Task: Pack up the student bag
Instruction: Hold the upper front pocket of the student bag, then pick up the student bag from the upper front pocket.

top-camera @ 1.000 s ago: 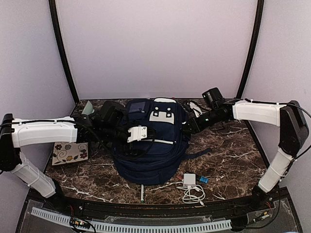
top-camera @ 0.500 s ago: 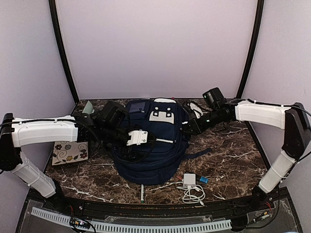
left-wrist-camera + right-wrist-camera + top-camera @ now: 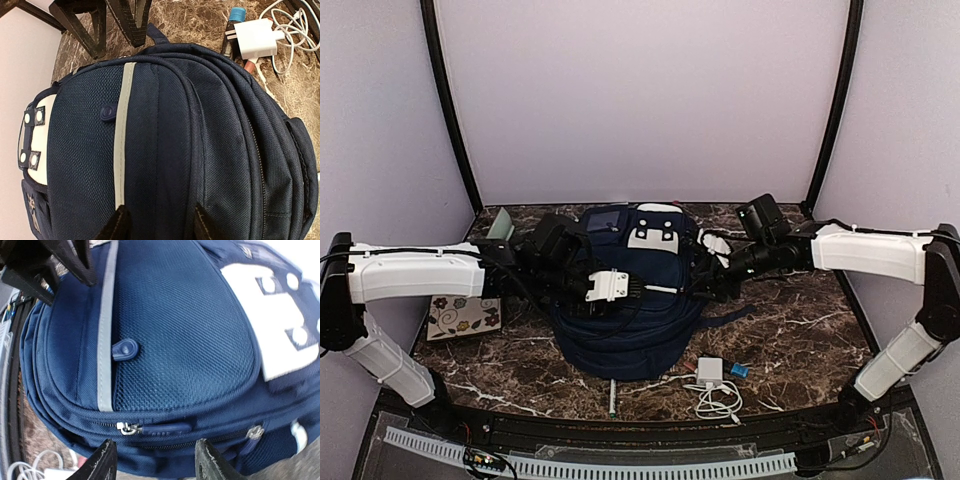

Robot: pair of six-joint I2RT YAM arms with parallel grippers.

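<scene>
Top external: student bag (image 3: 650, 330) lengthwise near-to-far, white-patched top farthest.

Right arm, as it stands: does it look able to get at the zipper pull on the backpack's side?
Probably yes. The right gripper faces the student bag side-on with its jaws apart, and the zipper pull lies exposed just ahead of the fingers. Nothing covers it.

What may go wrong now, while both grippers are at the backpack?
1. The left gripper straddles only a fold of the backpack; the fabric may slip out.
2. The zipper pull before the right gripper is small and easy to miss.
3. If the backpack shifts, it may push the charger beside it.
</scene>
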